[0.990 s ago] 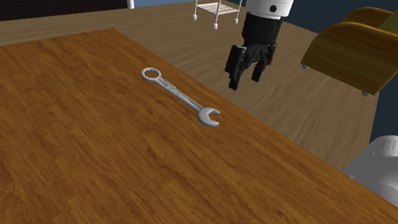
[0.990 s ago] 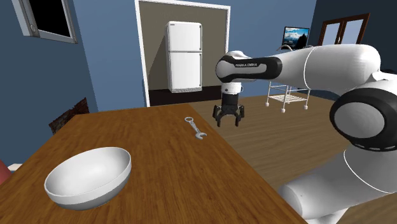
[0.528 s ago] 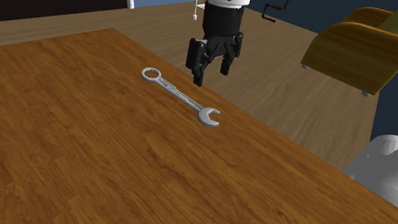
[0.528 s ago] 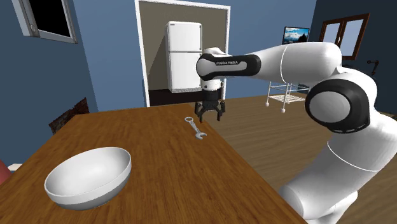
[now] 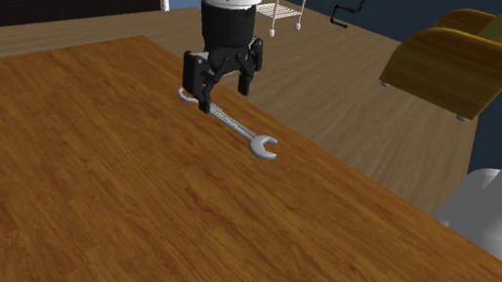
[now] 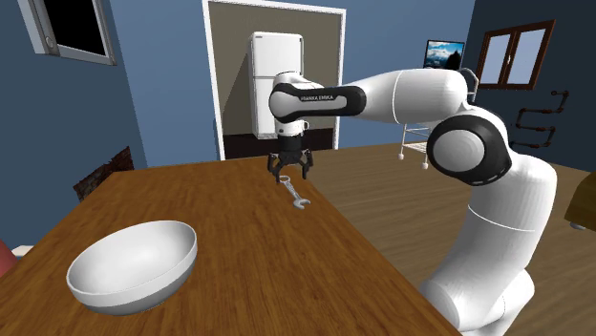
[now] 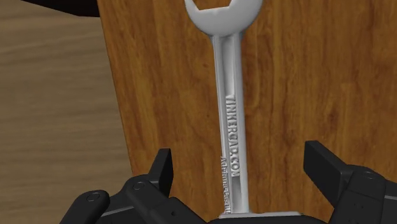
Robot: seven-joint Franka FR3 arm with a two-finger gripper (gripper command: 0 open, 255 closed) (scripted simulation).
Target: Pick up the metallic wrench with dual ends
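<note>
A silvery wrench (image 5: pixel 240 130) with a ring end and an open-jaw end lies flat on the wooden table (image 5: pixel 85 193), close to its far edge. My black gripper (image 5: pixel 221 90) hangs just above the ring-end half, open. In the wrist view the embossed shaft of the wrench (image 7: pixel 230 121) runs between the two fingertips (image 7: pixel 162 172), which stand well apart and do not touch it; the open-jaw end points away from the hand. From the second exterior view the gripper (image 6: pixel 290 172) hovers over the far end of the wrench (image 6: pixel 298 196).
A large white bowl (image 6: pixel 132 264) sits on the near part of the table in the second exterior view. The table edge runs close beside the wrench, with wooden floor (image 7: pixel 51 95) beyond. A yellow armchair (image 5: pixel 456 57) and a white cart (image 5: pixel 281 1) stand on the floor.
The arm has swung toward the shoulder view's left, from beyond the table edge to over the wrench's ring end. The wrench has not moved.
</note>
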